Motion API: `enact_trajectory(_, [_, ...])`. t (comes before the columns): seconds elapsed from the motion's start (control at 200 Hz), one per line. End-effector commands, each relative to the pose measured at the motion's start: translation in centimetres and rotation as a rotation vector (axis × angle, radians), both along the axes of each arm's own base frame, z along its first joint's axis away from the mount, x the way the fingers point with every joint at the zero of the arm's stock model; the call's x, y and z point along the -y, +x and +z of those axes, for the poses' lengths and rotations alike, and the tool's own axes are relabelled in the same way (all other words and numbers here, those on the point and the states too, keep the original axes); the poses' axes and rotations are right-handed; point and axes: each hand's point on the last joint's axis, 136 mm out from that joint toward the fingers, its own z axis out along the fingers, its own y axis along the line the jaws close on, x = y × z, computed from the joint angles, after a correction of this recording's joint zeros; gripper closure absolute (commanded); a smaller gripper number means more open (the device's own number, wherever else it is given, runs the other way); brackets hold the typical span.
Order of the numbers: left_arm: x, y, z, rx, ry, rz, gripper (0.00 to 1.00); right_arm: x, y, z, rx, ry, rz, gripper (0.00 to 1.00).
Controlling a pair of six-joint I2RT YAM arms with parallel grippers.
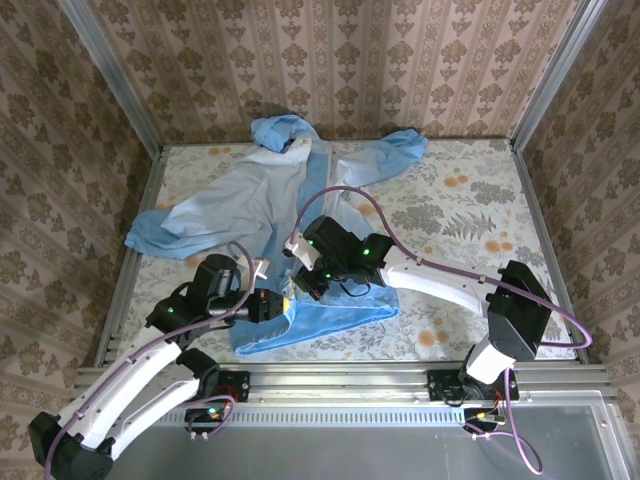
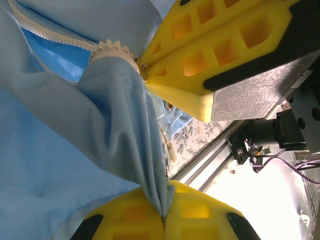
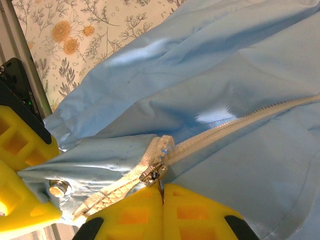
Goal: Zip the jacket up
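Fabric covers much of the flowered desk [image 1: 450, 200] when you look from above. The jacket [image 1: 250, 200] lies spread out, its hood [image 1: 285, 132] at the end farthest from both hands and its lower hem [image 1: 320, 322] just under them. The left hand [image 1: 280, 304] reaches in from the near left corner and the right hand [image 1: 303, 283] from the near right. Their fingertips nearly touch over the bottom of the jacket front. From up here I cannot tell what either one has hold of.

On the left wrist camera, the left hand [image 2: 163, 212] is clenched on a gathered fold of the light-blue cloth. The fold rises taut from between its yellow fingers [image 2: 130, 220]. Just beyond it the right hand [image 2: 150, 67] points in from the opposite side, its tips against the end of the whitish zipper strip [image 2: 107, 50]. Past both hands, a bit of the desk and a metal rail [image 2: 210, 165] show.

On the right wrist camera, the right hand [image 3: 162, 197] is pinched tight on the small metal zipper pull [image 3: 152, 175], right at its fingertips. From there the zipper strip [image 3: 250, 117] runs away up and to the right across the cloth. The left hand [image 3: 30, 185] sits close on the left, with the hem end of the jacket [image 3: 200, 65] caught between its fingers.
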Motion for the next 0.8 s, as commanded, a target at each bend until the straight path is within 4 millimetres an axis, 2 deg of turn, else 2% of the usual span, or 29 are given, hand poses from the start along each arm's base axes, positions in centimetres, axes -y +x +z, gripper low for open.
enact_trajectory(0.0, [-0.3, -2.1, 0.4, -0.054, -0.010, -0.051, 1.00, 2.9, 4.7, -0.2, 0.068, -0.062, -0.169, 1.00])
enact_trajectory(0.045, [-0.4, -1.8, 0.4, -0.045, -0.003, -0.032, 1.00, 2.6, 4.3, -0.1, 0.055, -0.049, -0.153, 1.00])
enact_trajectory(0.13, [-0.2, -1.1, 0.7, -0.029, -0.020, -0.014, 0.73, 2.1, 3.3, 0.2, 0.043, -0.024, -0.123, 1.00])
enact_trajectory(0.225, [0.0, -0.3, 1.1, -0.019, -0.035, 0.015, 0.56, 2.0, 2.4, 0.0, 0.034, -0.024, -0.113, 1.00])
enact_trajectory(0.34, [0.3, 0.7, 1.6, -0.013, -0.063, 0.052, 0.46, 2.0, 1.5, -0.1, 0.015, -0.013, -0.106, 1.00])
enact_trajectory(0.555, [0.6, 2.0, 2.5, -0.004, -0.102, 0.109, 0.41, 0.7, -0.3, -0.2, -0.033, 0.041, -0.052, 1.00])
enact_trajectory(0.67, [0.2, 2.7, 1.5, -0.044, -0.089, 0.165, 0.41, 0.0, -1.2, -0.4, -0.076, 0.074, -0.031, 1.00])
enact_trajectory(0.795, [0.3, 3.2, 0.3, -0.090, -0.109, 0.199, 0.48, -0.5, -1.7, -0.7, -0.109, 0.103, -0.024, 1.00])
